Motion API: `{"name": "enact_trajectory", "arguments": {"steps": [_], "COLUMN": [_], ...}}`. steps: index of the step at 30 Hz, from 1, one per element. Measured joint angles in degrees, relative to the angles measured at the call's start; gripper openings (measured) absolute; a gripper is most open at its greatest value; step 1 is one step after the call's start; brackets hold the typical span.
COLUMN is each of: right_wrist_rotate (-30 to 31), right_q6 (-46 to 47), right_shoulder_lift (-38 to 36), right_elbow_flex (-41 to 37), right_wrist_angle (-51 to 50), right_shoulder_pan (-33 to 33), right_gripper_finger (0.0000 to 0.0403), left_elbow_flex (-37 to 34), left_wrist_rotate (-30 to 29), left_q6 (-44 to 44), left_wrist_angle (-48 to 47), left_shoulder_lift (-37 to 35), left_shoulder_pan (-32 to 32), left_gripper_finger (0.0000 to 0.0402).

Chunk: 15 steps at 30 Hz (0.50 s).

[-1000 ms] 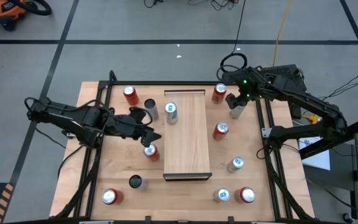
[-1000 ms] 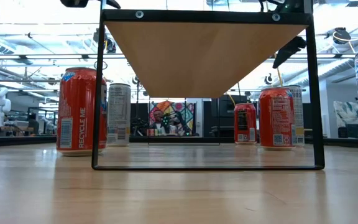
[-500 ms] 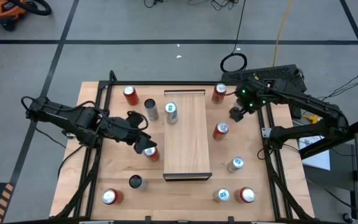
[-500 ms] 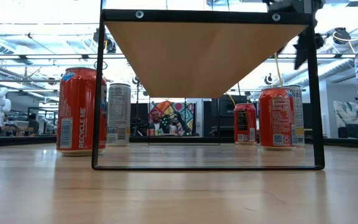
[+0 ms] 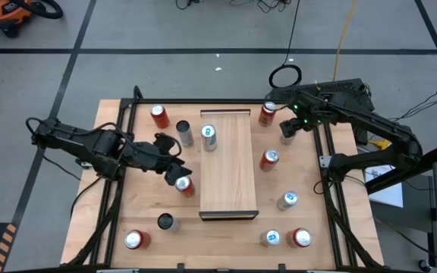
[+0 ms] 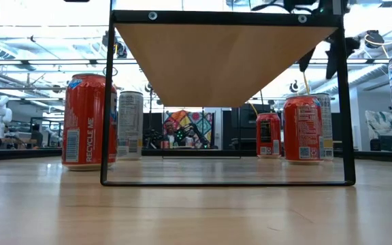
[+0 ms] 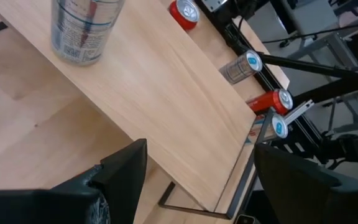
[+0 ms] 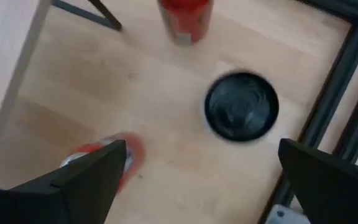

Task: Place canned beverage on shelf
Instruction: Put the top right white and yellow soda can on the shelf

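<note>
The shelf [image 5: 227, 163] is a long pale board on a black frame in the middle of the table, with one silver can [image 5: 209, 137] standing on its far end. My right gripper [image 5: 287, 129] hangs open over a dark-topped can [image 8: 241, 106] near the table's far right corner, pointing steeply down and touching nothing. My left gripper [image 5: 171, 170] hovers open left of the shelf, high above a red can [image 5: 186, 186] that stands on the table. In the left wrist view nothing lies between its fingers [image 7: 123, 171]; the board [image 7: 166, 93] and the silver can [image 7: 79, 28] lie ahead.
Several more cans stand around the shelf: red ones [image 5: 158, 115] [image 5: 267, 114] [image 5: 269, 158] [image 5: 133, 240] [image 5: 301, 237], silver ones [image 5: 183, 133] [image 5: 287, 199] [image 5: 271, 237], a dark one [image 5: 165, 221]. The black frame rails [image 5: 321, 167] run along both table sides.
My right gripper has tipped further downward and rolled while staying over the dark-topped can at the far right. It has remained open.
</note>
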Motion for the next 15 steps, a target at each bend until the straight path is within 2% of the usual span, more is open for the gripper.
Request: {"name": "enact_trajectory", "arguments": {"steps": [6, 15], "right_wrist_rotate": [-4.9, -4.7], "right_q6": [-6.8, -12.3], "right_shoulder_lift": [4.9, 13.9], "right_elbow_flex": [0.7, 7.8], "right_wrist_angle": [10.0, 0.8], "right_shoulder_pan": [-3.2, -7.9], "right_gripper_finger": [0.0400, 0.0400], "left_elbow_flex": [0.0, 0.0], "left_wrist_rotate": [0.0, -0.1], "left_q6": [1.0, -0.1], "left_wrist_angle": [0.0, 0.0], "left_shoulder_lift": [0.0, 0.0], "left_shoulder_pan": [0.0, -0.1], "left_gripper_finger": [0.0297, 0.0297]}}
